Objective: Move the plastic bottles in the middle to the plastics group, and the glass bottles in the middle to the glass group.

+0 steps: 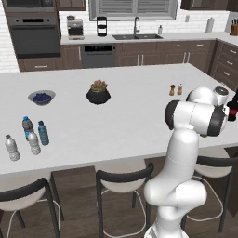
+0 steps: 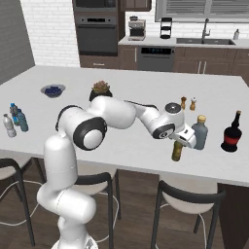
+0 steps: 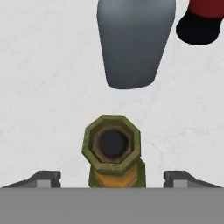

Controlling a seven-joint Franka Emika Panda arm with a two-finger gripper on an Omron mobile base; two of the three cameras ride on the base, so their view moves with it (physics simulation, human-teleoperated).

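Note:
The olive-green glass bottle (image 2: 177, 151) stands upright on the white island counter (image 2: 126, 146), near its front edge. My gripper (image 2: 186, 138) hovers right over its neck. In the hand view the bottle's mouth (image 3: 112, 144) sits between my fingertips (image 3: 47, 177), which stand wide apart and clear of it, so the gripper (image 3: 113, 177) is open. Just beyond stand the squat grey-blue bottle (image 2: 200, 132) (image 3: 133, 43) and the dark red-labelled bottle (image 2: 232, 133) (image 3: 201, 19). Far left, a translucent blue bottle (image 1: 42, 133) stands among clear water bottles (image 1: 33, 142).
A potted succulent (image 1: 98, 92), a bowl of blueberries (image 1: 42, 97) and salt and pepper shakers (image 2: 188, 103) sit further back on the island. Dark-framed stools (image 2: 192, 194) line the near edge. The rear wall holds oven, sink and cabinets.

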